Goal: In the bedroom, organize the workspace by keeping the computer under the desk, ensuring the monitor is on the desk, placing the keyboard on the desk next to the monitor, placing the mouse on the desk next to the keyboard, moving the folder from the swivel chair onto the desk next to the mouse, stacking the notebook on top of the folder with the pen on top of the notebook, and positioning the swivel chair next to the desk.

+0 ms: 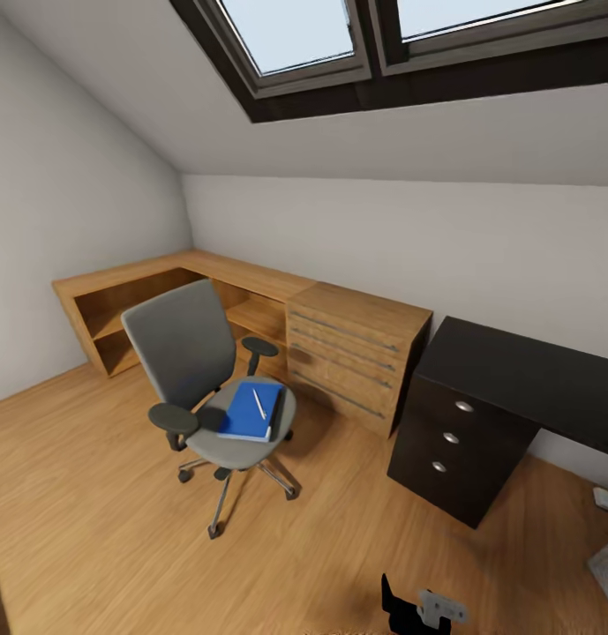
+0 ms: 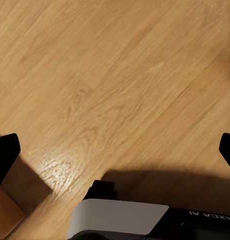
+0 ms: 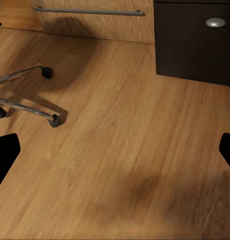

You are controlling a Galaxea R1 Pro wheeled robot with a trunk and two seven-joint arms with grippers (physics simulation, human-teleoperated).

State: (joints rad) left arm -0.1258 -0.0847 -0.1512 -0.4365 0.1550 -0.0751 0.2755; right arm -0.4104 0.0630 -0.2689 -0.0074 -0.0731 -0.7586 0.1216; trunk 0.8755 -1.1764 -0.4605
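Nearest, both our hands hang over the wooden floor (image 1: 101,511) with fingers spread wide and nothing between them: the left hand (image 2: 115,150) over bare planks, the right hand (image 3: 115,150) facing chrome chair legs and a black drawer. Farther off, the swivel chair (image 1: 193,370) stands well apart from the black surface (image 1: 533,375), carrying the blue folder (image 1: 248,412) with the white pen (image 1: 259,404) on top. Beyond it sits the light wooden cabinet (image 1: 356,353) against the wall.
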